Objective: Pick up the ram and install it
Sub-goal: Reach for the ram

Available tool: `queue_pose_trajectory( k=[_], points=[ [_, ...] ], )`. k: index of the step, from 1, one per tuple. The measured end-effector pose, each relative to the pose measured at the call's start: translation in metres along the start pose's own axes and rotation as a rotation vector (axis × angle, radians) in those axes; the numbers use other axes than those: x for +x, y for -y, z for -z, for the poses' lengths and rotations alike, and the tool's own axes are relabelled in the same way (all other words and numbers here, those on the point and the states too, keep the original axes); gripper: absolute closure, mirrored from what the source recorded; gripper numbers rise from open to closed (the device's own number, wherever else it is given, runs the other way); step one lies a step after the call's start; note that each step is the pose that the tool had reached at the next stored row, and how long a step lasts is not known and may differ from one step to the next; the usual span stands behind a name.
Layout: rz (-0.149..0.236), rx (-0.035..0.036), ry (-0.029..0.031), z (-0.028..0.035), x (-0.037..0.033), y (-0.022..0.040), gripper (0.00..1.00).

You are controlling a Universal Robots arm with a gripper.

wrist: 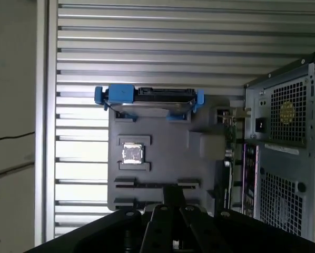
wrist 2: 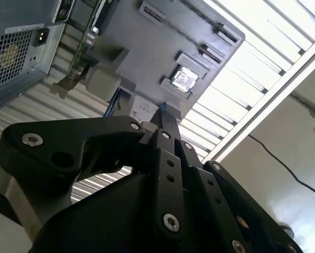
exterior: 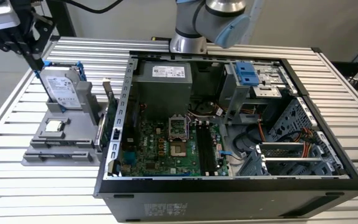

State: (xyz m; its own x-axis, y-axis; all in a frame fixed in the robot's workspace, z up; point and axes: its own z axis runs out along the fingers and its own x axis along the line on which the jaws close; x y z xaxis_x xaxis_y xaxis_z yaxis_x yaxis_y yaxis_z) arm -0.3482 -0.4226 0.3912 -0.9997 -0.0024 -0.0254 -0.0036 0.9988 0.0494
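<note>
Your fingers (wrist 2: 167, 126) sit narrow, tips together, above the gray holder (exterior: 79, 156) on the table (exterior: 17, 186). The hard drive (exterior: 61, 86) stands just beside them.

Bright, even light; washed-out glare on the slatted table (wrist: 84, 158); dim shadow inside the computer case (exterior: 229, 189).

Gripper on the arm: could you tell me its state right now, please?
Black gripper: fingers closed together, nothing visibly held, near the grey plastic parts holder.
</note>
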Motion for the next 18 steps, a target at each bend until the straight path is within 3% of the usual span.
queue_pose_trajectory(
  k=[13,18],
  points=[
    [0.000,0.0003,-0.0001,-0.0014,0.0003,0.0591,1.00],
    [0.000,0.0001,-0.0004,-0.0016,0.0034,0.0601,1.00]
  ],
)
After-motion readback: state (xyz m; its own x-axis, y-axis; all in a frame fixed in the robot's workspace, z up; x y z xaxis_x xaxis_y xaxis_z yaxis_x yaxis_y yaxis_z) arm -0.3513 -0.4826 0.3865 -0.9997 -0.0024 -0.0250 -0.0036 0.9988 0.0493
